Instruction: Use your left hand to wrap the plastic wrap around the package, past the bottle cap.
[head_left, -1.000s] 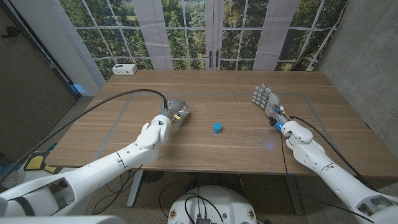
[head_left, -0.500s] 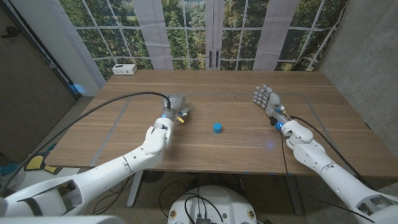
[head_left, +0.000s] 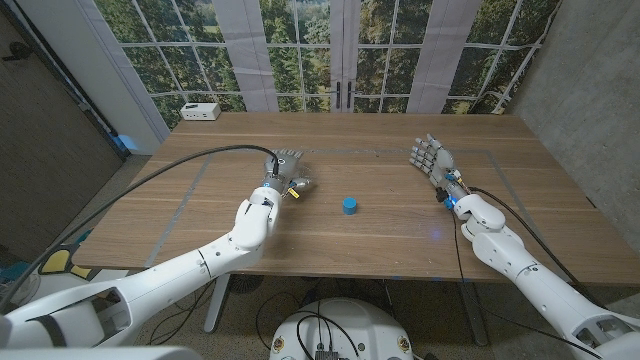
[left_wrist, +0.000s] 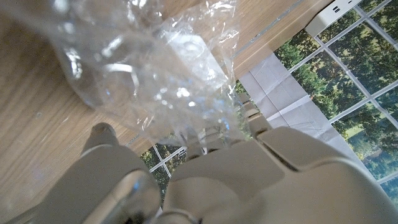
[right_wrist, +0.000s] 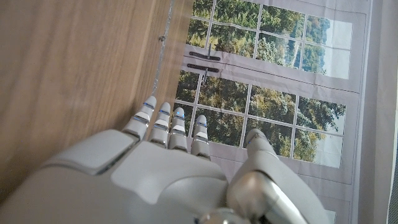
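One wrapped package (head_left: 296, 183), one cap (head_left: 349, 205)

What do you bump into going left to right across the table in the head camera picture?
Left hand open over the plastic wrap → blue bottle cap → right hand.

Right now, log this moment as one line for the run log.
left robot hand: open over plastic wrap on table | right robot hand: open, holds nothing | bottle cap: apart, between hands
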